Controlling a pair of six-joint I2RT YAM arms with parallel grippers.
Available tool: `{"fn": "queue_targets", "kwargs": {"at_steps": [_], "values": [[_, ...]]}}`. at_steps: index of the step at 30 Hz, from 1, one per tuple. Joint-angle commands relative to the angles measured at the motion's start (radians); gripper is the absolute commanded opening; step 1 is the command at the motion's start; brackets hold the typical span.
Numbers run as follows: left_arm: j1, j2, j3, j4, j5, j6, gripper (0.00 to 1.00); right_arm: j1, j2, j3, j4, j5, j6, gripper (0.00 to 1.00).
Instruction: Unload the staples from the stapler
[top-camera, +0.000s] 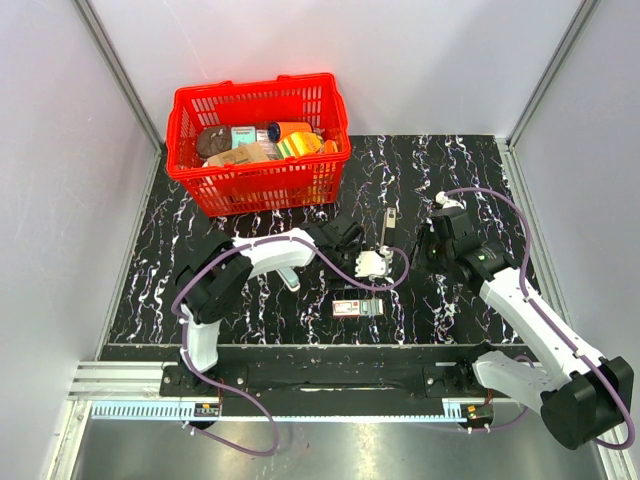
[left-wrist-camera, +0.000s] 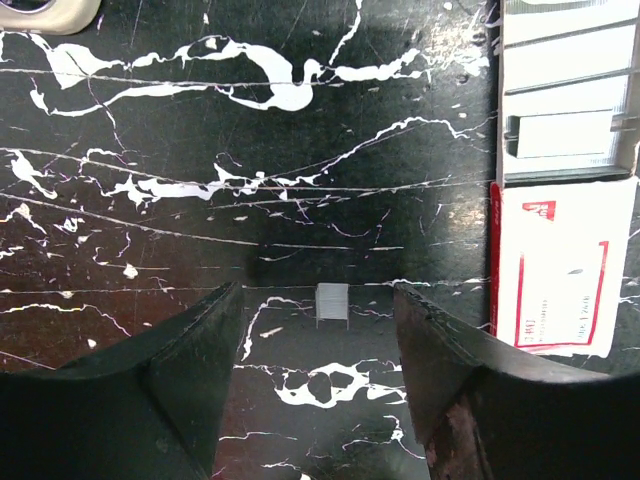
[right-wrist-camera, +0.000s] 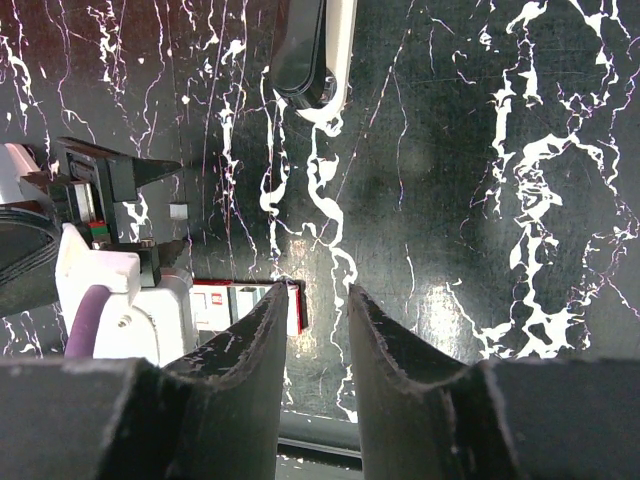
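The left gripper (left-wrist-camera: 316, 292) stands with jaws apart. A short staple strip (left-wrist-camera: 332, 305) lies on the tabletop (left-wrist-camera: 150, 120) between its fingers, touching neither, with the box (left-wrist-camera: 560, 270) to its right. The right gripper (right-wrist-camera: 317, 292) is slightly apart and empty, the stapler (right-wrist-camera: 312, 45) ahead of it.

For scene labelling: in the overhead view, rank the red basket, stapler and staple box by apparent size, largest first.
1. The red basket is by far the largest.
2 and 3. The staple box and the stapler look much alike in size. The box is squat and the stapler long and thin, so I won't rank them.
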Motion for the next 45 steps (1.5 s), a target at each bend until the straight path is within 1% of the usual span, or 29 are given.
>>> {"fn": "queue_targets", "kwargs": {"at_steps": [1,3,5,7,9,11,13,15,20,33,35,38,40,42,43,45], "values": [[-0.003,0.028,0.028,0.0,-0.015,0.019,0.66,-0.009,0.0,0.044,0.022,-0.026,-0.013,0.36],[-0.005,0.03,0.029,-0.007,-0.014,0.016,0.65,-0.009,0.0,0.043,0.025,-0.03,-0.011,0.36],[-0.003,0.035,0.031,-0.015,-0.014,0.017,0.61,-0.009,-0.002,0.041,0.025,-0.032,-0.013,0.36],[-0.005,0.039,0.029,-0.026,-0.017,0.017,0.56,-0.009,-0.006,0.041,0.024,-0.032,-0.011,0.36],[-0.005,0.044,0.029,-0.04,-0.02,0.014,0.48,-0.009,-0.006,0.041,0.024,-0.033,-0.014,0.36],[-0.003,0.045,0.023,-0.046,-0.021,0.008,0.39,-0.01,-0.009,0.04,0.025,-0.035,-0.013,0.35],[-0.005,0.045,0.022,-0.047,-0.027,0.004,0.33,-0.01,-0.008,0.038,0.024,-0.036,-0.013,0.35],[-0.005,0.045,0.02,-0.047,-0.031,-0.003,0.29,-0.01,-0.009,0.04,0.025,-0.039,-0.011,0.34],[-0.005,0.048,0.031,-0.047,-0.026,-0.015,0.24,-0.01,-0.015,0.043,0.024,-0.041,-0.008,0.34],[0.003,0.047,0.054,-0.049,-0.02,-0.065,0.01,-0.015,-0.032,0.067,0.005,-0.03,-0.01,0.33],[0.02,0.033,0.074,-0.059,-0.021,-0.09,0.0,-0.016,-0.04,0.079,0.001,-0.016,-0.011,0.36],[0.075,-0.017,0.139,-0.101,0.037,-0.151,0.0,-0.019,-0.064,0.106,-0.001,0.013,-0.011,0.4],[0.131,-0.06,0.19,-0.133,0.101,-0.202,0.0,-0.019,-0.075,0.122,0.005,0.02,-0.011,0.4],[0.19,-0.117,0.232,-0.142,0.196,-0.269,0.0,-0.021,-0.091,0.135,0.022,0.014,-0.003,0.45],[0.219,-0.148,0.251,-0.144,0.257,-0.326,0.0,-0.021,-0.101,0.136,0.043,0.001,0.0,0.47],[0.28,-0.198,0.287,-0.145,0.378,-0.412,0.0,-0.021,-0.12,0.133,0.086,-0.029,0.013,0.5]]}}
